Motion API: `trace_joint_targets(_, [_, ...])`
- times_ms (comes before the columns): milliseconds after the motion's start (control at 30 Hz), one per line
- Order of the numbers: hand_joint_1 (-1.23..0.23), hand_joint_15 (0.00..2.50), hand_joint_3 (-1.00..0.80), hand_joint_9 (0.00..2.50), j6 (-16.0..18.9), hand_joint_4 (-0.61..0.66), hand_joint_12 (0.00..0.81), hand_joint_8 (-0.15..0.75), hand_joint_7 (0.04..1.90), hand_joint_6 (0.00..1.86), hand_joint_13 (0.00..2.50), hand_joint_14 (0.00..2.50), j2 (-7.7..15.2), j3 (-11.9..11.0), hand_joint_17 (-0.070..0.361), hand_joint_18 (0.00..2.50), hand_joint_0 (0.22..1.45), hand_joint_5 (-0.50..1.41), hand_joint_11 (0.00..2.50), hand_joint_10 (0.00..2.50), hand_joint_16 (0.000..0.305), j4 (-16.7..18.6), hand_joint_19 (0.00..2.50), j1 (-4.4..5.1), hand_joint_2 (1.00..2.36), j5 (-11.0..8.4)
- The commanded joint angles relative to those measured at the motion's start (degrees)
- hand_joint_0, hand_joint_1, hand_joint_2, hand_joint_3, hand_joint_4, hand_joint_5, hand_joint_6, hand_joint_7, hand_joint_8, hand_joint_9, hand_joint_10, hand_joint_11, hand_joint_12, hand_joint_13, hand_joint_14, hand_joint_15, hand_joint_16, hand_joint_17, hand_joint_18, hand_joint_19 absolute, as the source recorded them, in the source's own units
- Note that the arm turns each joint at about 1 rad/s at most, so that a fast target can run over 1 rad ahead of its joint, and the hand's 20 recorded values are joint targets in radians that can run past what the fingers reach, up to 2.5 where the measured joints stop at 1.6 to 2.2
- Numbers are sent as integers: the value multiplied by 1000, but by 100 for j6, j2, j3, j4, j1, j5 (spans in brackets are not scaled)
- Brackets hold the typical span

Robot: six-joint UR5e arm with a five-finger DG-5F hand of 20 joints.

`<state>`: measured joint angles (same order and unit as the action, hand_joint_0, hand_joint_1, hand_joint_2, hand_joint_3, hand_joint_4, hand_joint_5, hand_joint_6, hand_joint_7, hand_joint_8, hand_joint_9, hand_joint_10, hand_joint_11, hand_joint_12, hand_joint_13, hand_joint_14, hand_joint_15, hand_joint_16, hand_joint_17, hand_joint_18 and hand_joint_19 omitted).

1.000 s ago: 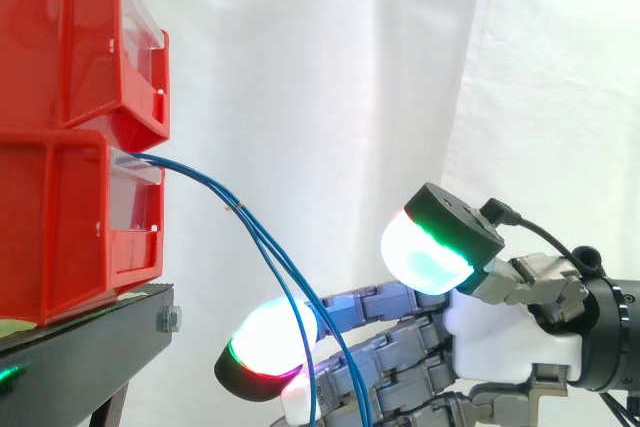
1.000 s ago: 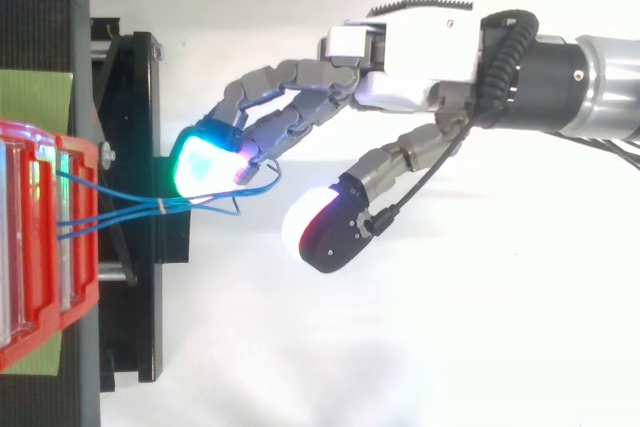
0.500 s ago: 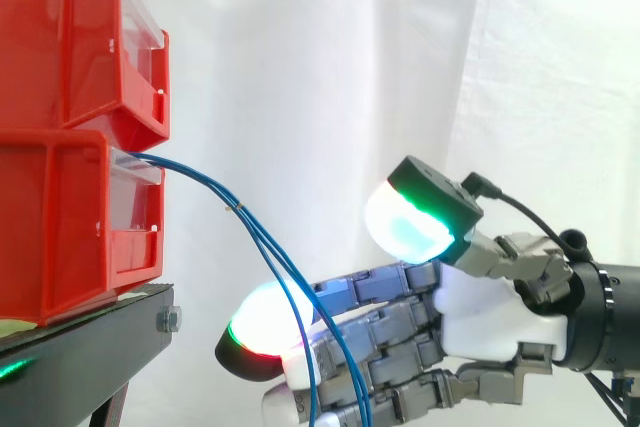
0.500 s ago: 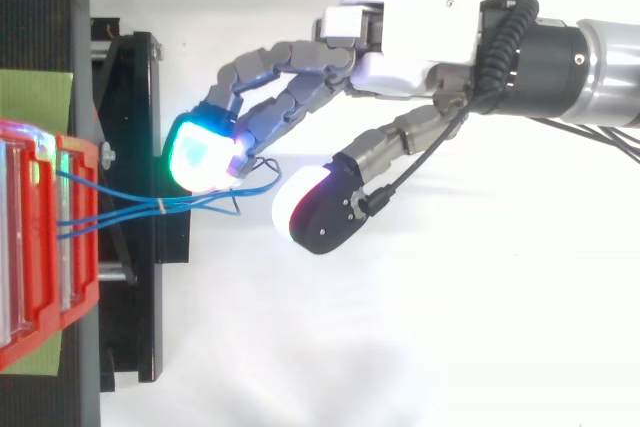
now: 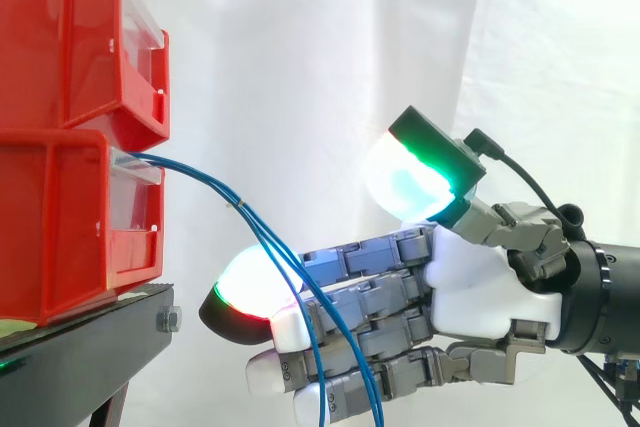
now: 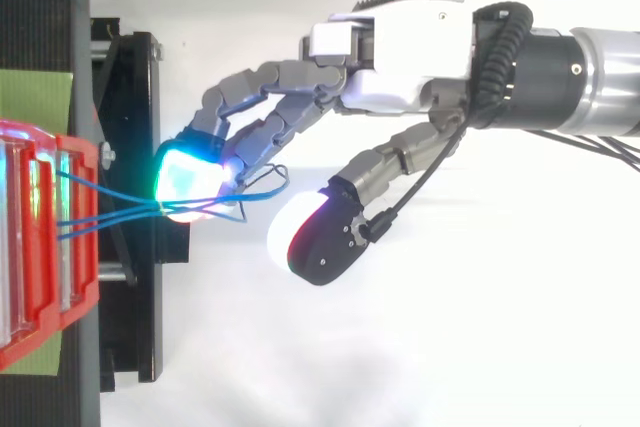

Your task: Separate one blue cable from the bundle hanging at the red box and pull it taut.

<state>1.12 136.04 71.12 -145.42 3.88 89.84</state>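
Observation:
A bundle of thin blue cables (image 5: 262, 237) comes out of the lower red box (image 5: 60, 227) and sags down to the right, held together by a small tie. The hand (image 5: 480, 287) reaches in from the right with its fingers stretched toward the box and its thumb raised apart. The cables run across the near side of the fingers. From above, the leading fingertip (image 6: 185, 182) glows cyan right at the cables (image 6: 110, 212), close to the tie, and a cable loop lies against the fingers. The thumb pad (image 6: 310, 237) stays clear of the cables. The hand is open.
Two red boxes are stacked at the left on a black stand (image 5: 80, 347), the upper red box (image 5: 70, 37) overhanging the lower. The stand's black frame (image 6: 130, 97) lies just left of the fingertips. A white curtain hangs behind.
The hand has risen and moved left toward the box. Its fingers have straightened and now meet the cables nearer the tie, nudging the loop.

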Motion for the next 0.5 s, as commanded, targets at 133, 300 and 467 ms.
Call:
trace_joint_targets(133, [-741, 158, -458, 740, 11, 398, 265, 347, 936, 503, 619, 6, -7, -63, 72, 654, 578, -138, 306, 9, 32, 14, 91, 7, 1003, -1])
trace_joint_targets(300, [-740, 165, -456, 742, 29, 393, 267, 350, 934, 504, 622, 6, 28, -63, 73, 654, 579, -137, 321, 9, 32, 67, 98, 42, 1004, 7])
trace_joint_targets(467, [-740, 165, -452, 743, 257, 394, 267, 350, 935, 503, 624, 6, 195, -63, 74, 657, 578, -136, 321, 11, 33, 409, 97, 7, 1005, 78])
